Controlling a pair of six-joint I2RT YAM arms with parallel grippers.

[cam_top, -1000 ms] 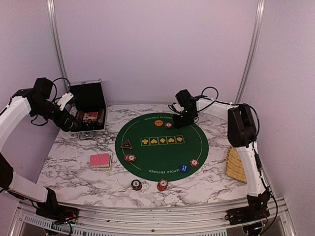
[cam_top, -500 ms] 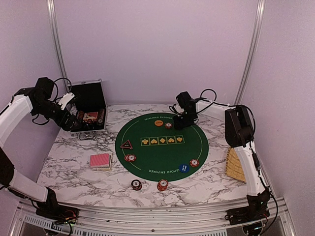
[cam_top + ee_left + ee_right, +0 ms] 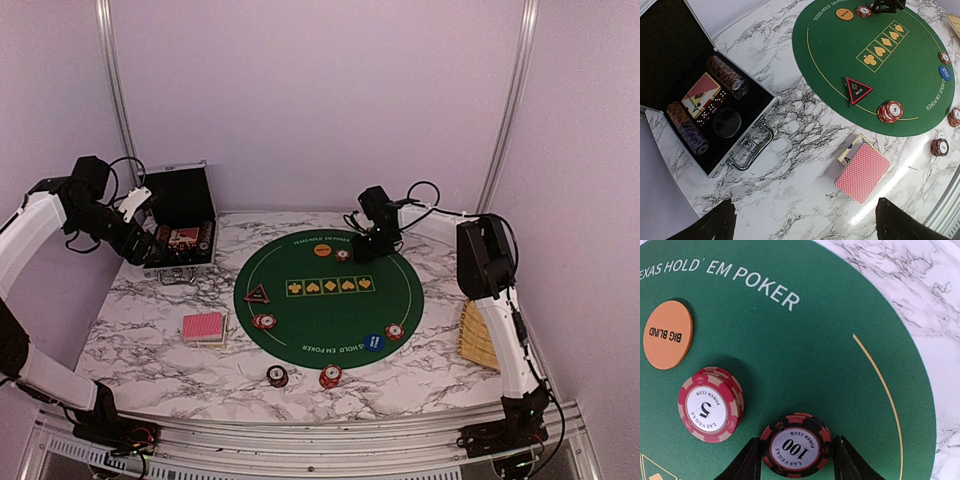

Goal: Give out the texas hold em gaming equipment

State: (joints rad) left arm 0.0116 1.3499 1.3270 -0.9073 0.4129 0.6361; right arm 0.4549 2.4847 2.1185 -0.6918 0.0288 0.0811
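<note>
The dark 100 chip (image 3: pixel 796 444) lies flat on the green poker mat (image 3: pixel 805 330), just beside the red 5-chip stack (image 3: pixel 710 402) and between the fingers of the right gripper (image 3: pixel 796 457). I cannot tell whether they pinch its rim or stand just clear. It looks stiff, light and smooth-edged, so it is best pinched across opposite rims, low at the felt. The left gripper (image 3: pixel 805 217) hangs spread wide, empty
</note>
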